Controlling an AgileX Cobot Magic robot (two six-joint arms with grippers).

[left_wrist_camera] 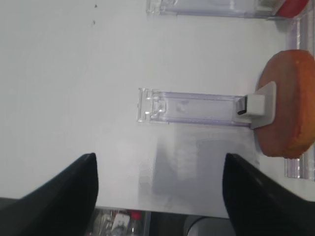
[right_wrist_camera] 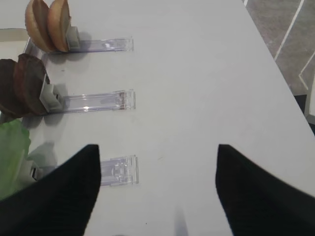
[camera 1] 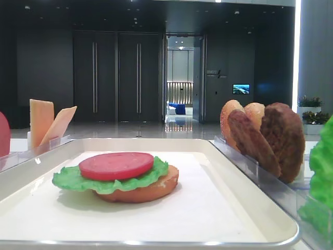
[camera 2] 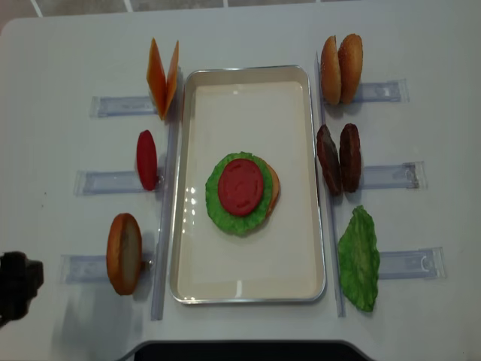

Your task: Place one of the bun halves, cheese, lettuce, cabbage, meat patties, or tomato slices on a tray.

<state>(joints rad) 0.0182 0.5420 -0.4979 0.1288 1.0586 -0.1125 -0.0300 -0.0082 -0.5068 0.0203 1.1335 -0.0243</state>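
Note:
On the white tray [camera 2: 301,150] lies a bun half [camera 1: 151,190] topped with lettuce [camera 2: 218,214] and a tomato slice [camera 2: 240,186]. Left of the tray stand cheese slices [camera 2: 163,77], a tomato slice [camera 2: 146,159] and a bun half [camera 2: 124,253] in holders. To the right are bun halves [camera 2: 341,68], meat patties [camera 2: 338,158] and lettuce [camera 2: 358,258]. My left gripper [left_wrist_camera: 160,169] is open and empty over the table's edge, short of the left bun half [left_wrist_camera: 290,103]. My right gripper [right_wrist_camera: 157,162] is open and empty over bare table beside the lettuce [right_wrist_camera: 12,152]. No cabbage is in view.
Clear plastic holders [camera 2: 387,177] run outward from each ingredient on both sides of the tray. The left arm [camera 2: 16,289] shows at the lower left corner of the overhead view. The table's near edge [left_wrist_camera: 197,209] lies under the left gripper.

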